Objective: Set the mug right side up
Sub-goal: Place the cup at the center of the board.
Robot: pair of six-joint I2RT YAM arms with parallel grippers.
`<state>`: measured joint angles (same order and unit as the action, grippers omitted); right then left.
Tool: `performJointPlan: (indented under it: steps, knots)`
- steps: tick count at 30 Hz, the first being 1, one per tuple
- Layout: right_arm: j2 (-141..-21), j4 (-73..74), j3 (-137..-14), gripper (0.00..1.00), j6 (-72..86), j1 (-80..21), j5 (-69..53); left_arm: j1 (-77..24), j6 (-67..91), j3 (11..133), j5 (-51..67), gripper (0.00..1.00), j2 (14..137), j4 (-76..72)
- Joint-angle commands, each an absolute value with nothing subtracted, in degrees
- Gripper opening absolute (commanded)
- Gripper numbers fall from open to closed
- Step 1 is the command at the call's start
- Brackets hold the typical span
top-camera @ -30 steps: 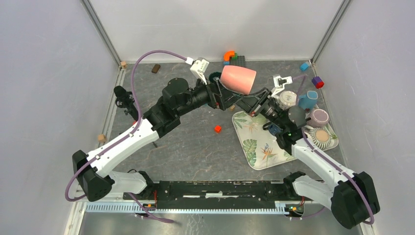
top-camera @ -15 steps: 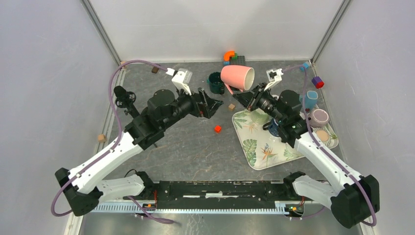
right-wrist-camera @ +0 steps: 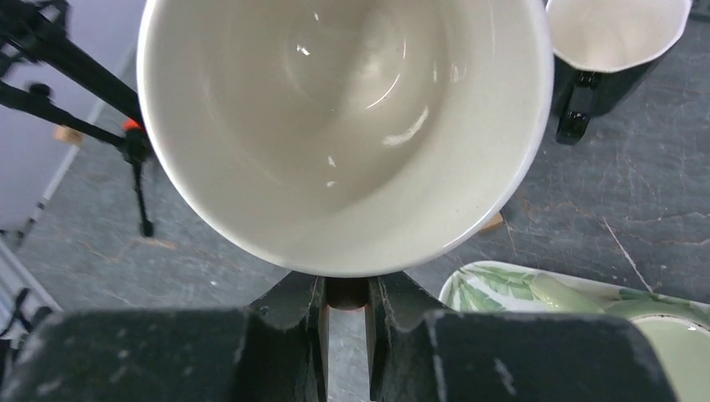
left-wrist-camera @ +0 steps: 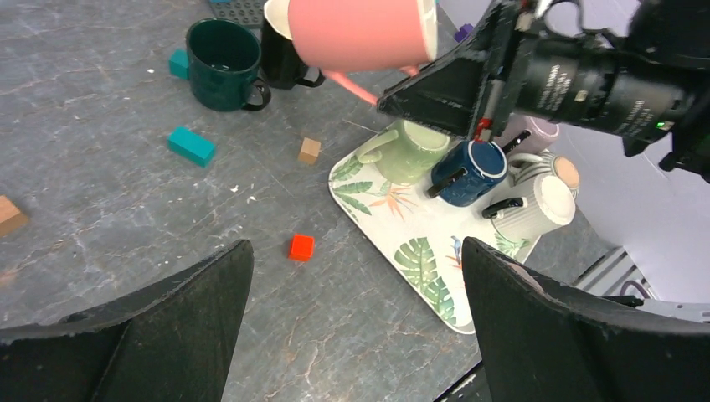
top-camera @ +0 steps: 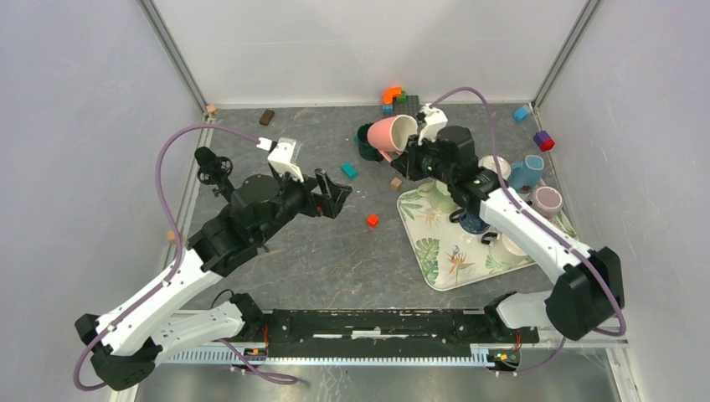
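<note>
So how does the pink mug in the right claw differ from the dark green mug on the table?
The pink mug is up in the air, tipped on its side and held by its handle in the right claw. The dark green mug stands upright on the table, with nothing gripping it. The pink mug is cream inside, while the dark green mug is dark inside too. Both are single-handled mugs.

place: probably a robotics lab cell | evidence: white panel walls [top-camera: 352,42], metal corner posts [top-camera: 172,52], bolted arm rail [top-camera: 377,322]
</note>
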<state>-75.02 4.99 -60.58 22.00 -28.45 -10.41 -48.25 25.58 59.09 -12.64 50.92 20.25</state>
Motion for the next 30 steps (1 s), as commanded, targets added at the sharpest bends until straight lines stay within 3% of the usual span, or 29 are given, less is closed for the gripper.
performJointPlan:
  steps: [1, 8, 30]
  knots:
    - [-78.92, 7.14, -68.61, 0.0, 15.04, -31.5, -4.12, -48.25, 21.64, 58.41, -16.01, 1.0, 46.74, 22.56]
    - [-89.42, 15.52, -76.72, 0.0, 11.63, -35.58, 2.53, -48.25, 21.38, 57.49, -16.76, 1.0, 43.61, 24.11]
    - [-113.21, 30.07, -93.13, 0.0, 9.18, -38.43, 6.23, -48.3, 17.75, 53.71, -23.49, 1.0, 36.71, 25.6]
